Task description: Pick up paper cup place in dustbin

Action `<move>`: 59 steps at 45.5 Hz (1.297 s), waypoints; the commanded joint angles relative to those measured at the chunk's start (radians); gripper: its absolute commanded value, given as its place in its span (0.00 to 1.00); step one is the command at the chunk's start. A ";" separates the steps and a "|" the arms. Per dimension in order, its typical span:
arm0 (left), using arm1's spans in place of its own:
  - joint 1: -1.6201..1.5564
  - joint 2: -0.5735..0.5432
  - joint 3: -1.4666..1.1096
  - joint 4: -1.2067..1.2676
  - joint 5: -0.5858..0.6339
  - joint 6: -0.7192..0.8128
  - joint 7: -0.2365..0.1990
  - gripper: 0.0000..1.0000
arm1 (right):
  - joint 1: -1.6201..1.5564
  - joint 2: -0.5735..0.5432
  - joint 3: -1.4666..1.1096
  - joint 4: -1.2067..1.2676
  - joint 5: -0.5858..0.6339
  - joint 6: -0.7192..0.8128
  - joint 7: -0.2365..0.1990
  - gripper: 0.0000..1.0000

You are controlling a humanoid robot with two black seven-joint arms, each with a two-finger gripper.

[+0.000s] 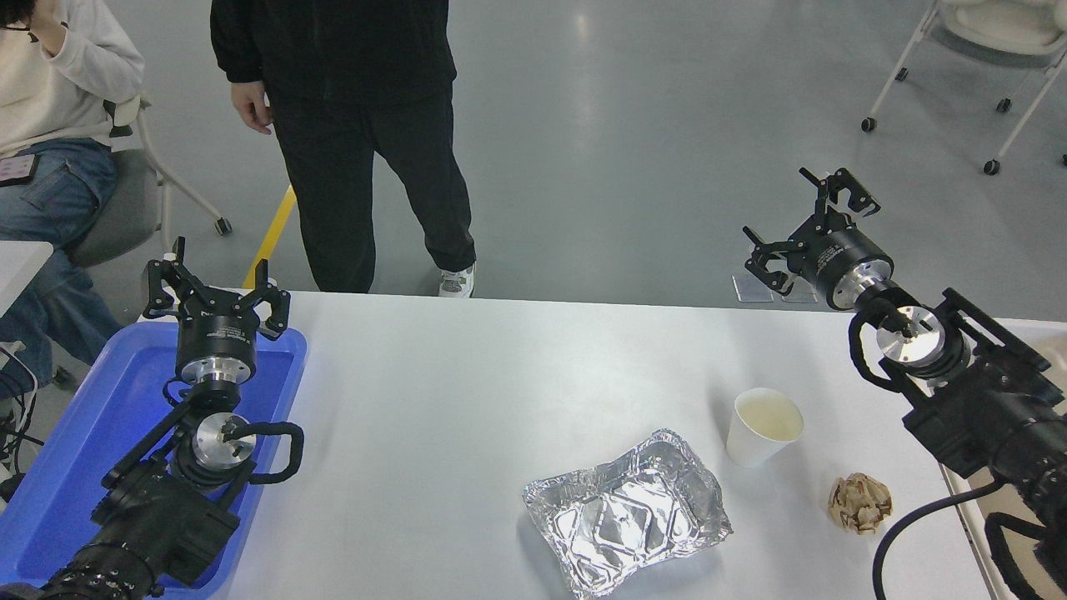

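Observation:
The paper cup [763,427] is small, white and tapered with a cream inside. It stands upright on the white table [467,400], right of the middle. My right gripper [804,229] is open and empty, raised beyond the table's far edge, up and to the right of the cup and well apart from it. The dustbin [971,521] shows only as a strip of off-white rim at the right edge, mostly hidden behind my right arm. My left gripper [212,282] is open and empty, parked over the blue tray at the lower left.
A crinkled silver foil tray [625,508] lies in front of the cup. A crumpled brown paper ball [859,502] lies to the cup's lower right. The blue tray [83,433] is at the left. A person in black [350,125] stands at the far side, and another person [50,125] sits at the far left.

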 commanded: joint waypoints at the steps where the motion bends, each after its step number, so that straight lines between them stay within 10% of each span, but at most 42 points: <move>1: 0.000 0.000 0.000 0.000 0.000 0.000 0.000 0.99 | -0.002 0.001 -0.001 0.002 0.000 -0.001 0.000 1.00; 34: 0.000 0.002 0.002 0.000 0.000 0.000 0.000 0.99 | 0.000 0.003 -0.046 0.047 -0.025 -0.002 -0.005 1.00; 59: 0.000 0.002 0.002 0.000 0.000 0.000 0.000 0.99 | 0.058 -0.267 -0.240 0.359 -0.094 -0.139 -0.029 1.00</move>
